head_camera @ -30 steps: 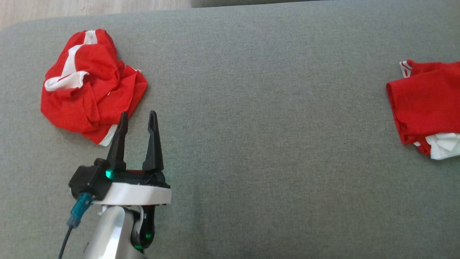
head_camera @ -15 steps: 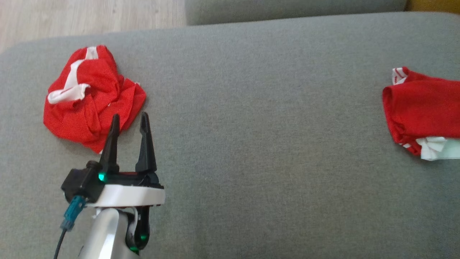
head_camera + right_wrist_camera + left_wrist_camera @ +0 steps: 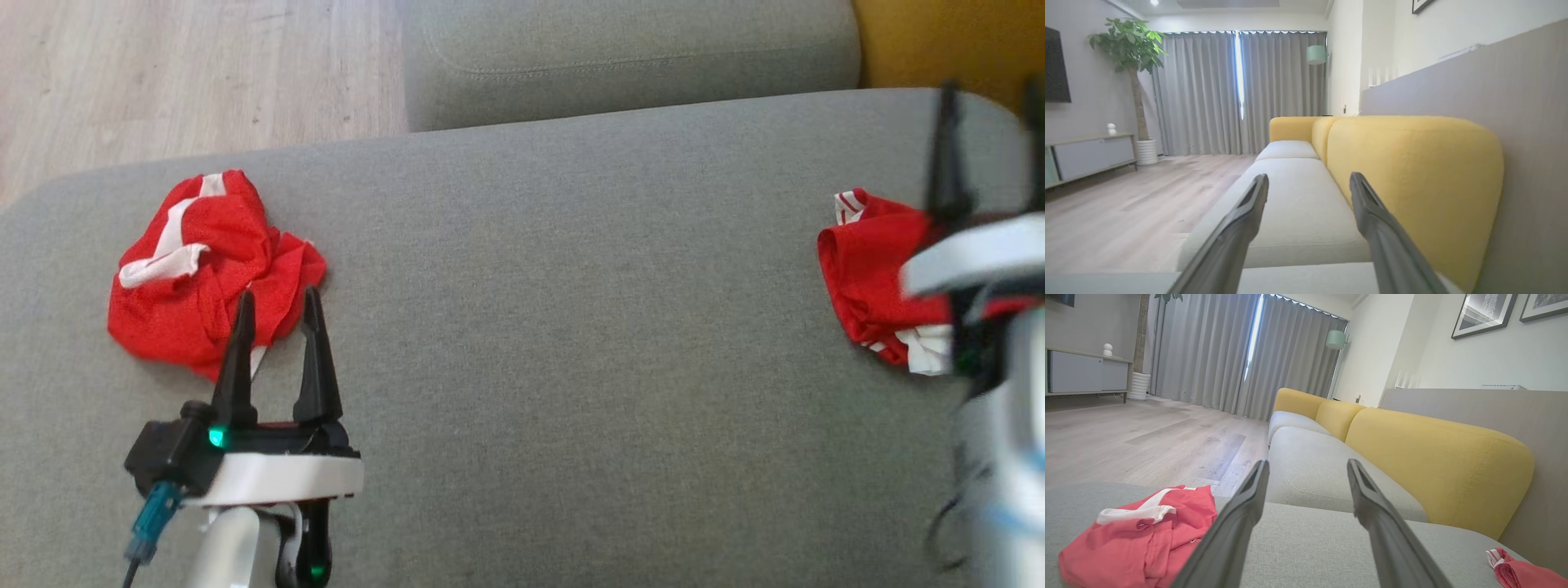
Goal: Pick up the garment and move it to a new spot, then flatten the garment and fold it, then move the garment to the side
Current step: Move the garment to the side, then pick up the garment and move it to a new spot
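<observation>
Right end effector (image 3: 990,91) newly in view — blurred, folded garment (image 3: 865,269) half-hidden

I see a crumpled red garment (image 3: 214,273) with white trim heaped at the far left of the grey cushion (image 3: 571,327), and a second red garment (image 3: 869,278), folded with white edging showing, lying well apart at the right.
</observation>
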Controlling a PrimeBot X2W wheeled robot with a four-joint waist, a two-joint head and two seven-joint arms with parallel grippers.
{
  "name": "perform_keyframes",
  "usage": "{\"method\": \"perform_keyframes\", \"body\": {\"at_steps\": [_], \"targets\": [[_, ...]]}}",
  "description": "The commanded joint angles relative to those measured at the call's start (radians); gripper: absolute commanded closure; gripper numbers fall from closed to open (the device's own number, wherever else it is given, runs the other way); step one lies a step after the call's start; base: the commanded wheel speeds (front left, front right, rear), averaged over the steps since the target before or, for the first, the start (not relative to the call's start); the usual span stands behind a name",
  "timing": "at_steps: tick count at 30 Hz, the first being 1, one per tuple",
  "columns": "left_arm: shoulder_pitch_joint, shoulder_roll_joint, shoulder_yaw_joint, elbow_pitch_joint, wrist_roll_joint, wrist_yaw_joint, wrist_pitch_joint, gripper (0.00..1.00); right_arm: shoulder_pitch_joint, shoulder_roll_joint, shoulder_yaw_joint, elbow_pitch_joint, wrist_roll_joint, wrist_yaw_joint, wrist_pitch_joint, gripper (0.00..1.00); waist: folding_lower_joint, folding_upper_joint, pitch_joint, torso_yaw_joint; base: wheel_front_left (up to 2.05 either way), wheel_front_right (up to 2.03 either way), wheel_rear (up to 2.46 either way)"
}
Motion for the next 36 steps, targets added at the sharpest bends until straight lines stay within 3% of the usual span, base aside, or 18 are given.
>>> {"method": "perform_keyframes", "body": {"at_steps": [1,7,14,21,36], "targets": [[-0.018,0.005,0.029,-0.036,0.0,0.008,-0.005,0.0,0.024,0.045,0.017,-0.081,0.017,-0.001,0.011,0.0,0.0001,0.0,-0.005,0.0,0.0,0.0,0.0],[0.007,0.005,0.015,-0.028,-0.007,0.009,-0.005,0.0,0.174,0.124,0.028,-0.171,0.06,-0.001,0.011,0.0,0.0001,0.0,-0.016,0.002,0.0,0.0,0.0],[0.039,0.005,-0.002,0.003,-0.005,0.005,-0.005,0.0,0.326,0.14,0.082,-0.087,0.099,-0.001,-0.098,0.0,0.0001,0.0,-0.023,0.007,0.0,0.0,0.0],[0.049,0.005,0.001,0.012,-0.004,0.001,-0.005,0.0,0.341,0.14,0.104,-0.022,0.108,-0.001,-0.142,0.0,0.0001,0.0,-0.026,0.013,0.0,0.0,0.0],[0.052,0.005,0.0,0.009,-0.002,0.004,-0.005,0.0,0.341,0.14,0.133,-0.004,0.101,-0.001,-0.15,0.0,0.0001,0.0,-0.027,0.038,0.0,0.0,0.0]]}}
